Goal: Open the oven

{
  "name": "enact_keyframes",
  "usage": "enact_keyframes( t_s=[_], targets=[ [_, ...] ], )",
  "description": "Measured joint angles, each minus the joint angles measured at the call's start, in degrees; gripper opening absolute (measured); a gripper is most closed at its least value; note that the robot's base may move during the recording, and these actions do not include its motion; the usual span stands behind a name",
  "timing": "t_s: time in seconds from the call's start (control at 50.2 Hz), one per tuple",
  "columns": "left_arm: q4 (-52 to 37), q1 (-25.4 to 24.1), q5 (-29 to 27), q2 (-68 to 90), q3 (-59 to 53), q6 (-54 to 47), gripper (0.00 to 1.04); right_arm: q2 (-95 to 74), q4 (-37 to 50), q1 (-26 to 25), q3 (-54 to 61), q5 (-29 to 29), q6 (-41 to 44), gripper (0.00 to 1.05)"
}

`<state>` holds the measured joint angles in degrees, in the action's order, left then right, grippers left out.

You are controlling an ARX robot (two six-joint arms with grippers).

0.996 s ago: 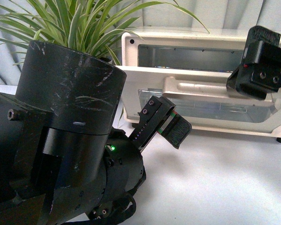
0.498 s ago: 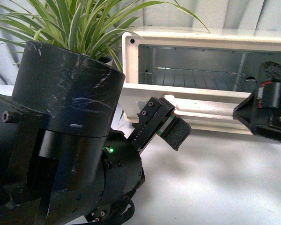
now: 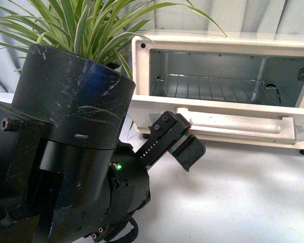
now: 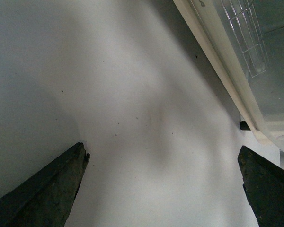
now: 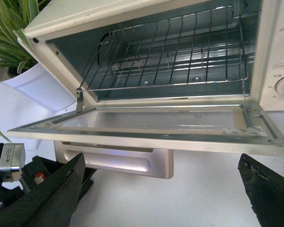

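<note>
Still tilted up just beyond the wide, empty right gripper, the oven door is only partly down; opening isn't done yet. Left gripper gapes empty too.

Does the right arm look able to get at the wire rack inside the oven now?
Probably yes: the door is partly lowered, and the right gripper, open and empty, faces the wire rack with nothing between them.

Cool, even light; soft shadow under the oven on the table; slight blur.
</note>
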<state>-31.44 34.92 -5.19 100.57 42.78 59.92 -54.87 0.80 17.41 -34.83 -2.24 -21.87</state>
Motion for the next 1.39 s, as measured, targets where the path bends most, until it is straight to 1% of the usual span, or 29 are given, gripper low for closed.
enact_keyframes(
  t_s=[0.199, 0.538, 0.717, 0.896, 1.036, 1.394],
  targets=[
    [0.83, 0.02, -1.81, -0.37, -0.24, -4.04, 0.98, 0.50, 0.11, -1.90, 1.38, 0.83, 0.00, 0.95],
    [2.05, 0.26, -4.15, -1.99, -2.19, -12.22, 0.98, 1.60, 0.37, -2.38, 3.87, 1.01, 0.28, 0.95],
    [2.56, 0.48, -6.32, -2.86, -3.34, -16.72, 0.98, 3.13, 0.33, -2.60, 5.14, 1.46, 0.63, 0.95],
    [2.54, 1.03, -9.01, -2.86, -4.22, -23.23, 0.98, 4.07, 0.33, -4.04, 7.32, 2.62, 0.92, 0.95],
    [1.97, 1.81, -12.44, -2.08, -4.57, -29.33, 0.98, 4.35, 0.37, -5.35, 8.70, 3.56, 1.11, 0.95],
    [-0.61, 3.28, -17.62, -0.13, -5.46, -43.50, 0.98, 4.81, 0.70, -6.43, 10.38, 4.35, 1.33, 0.95]
  ],
)
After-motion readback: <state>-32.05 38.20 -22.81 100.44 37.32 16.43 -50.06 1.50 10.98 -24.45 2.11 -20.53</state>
